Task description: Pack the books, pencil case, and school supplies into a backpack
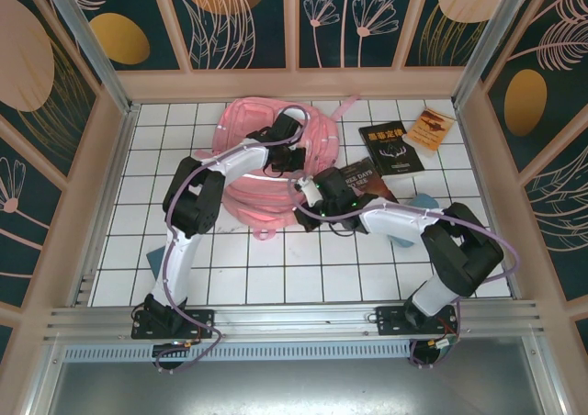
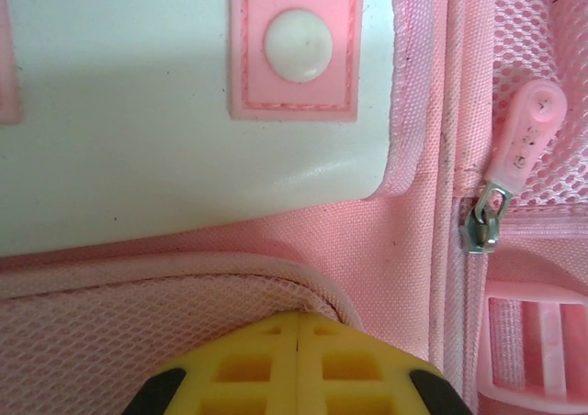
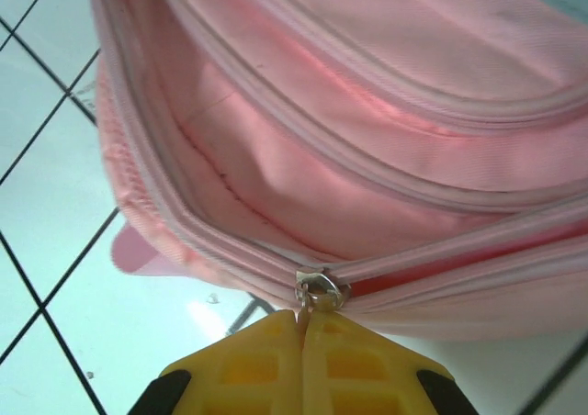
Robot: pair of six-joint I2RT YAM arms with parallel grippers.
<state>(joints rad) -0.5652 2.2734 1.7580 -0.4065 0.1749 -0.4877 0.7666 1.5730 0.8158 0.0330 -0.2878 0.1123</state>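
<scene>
The right hand [image 3: 301,319] pinches the zip pull [image 3: 319,289] of the pink backpack [image 3: 367,112], fingers clamped on it. The left hand [image 2: 299,323], fingers pressed together, sits on the backpack's mesh below a white patch [image 2: 138,112]. The backpack lies mid-bench [image 1: 239,277], with the books [image 1: 390,147] just right of it.

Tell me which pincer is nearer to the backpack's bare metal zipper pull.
Right. The right pincer is shut on the zipper pull; the left pincer sits apart, by the backpack's white patch.
</scene>
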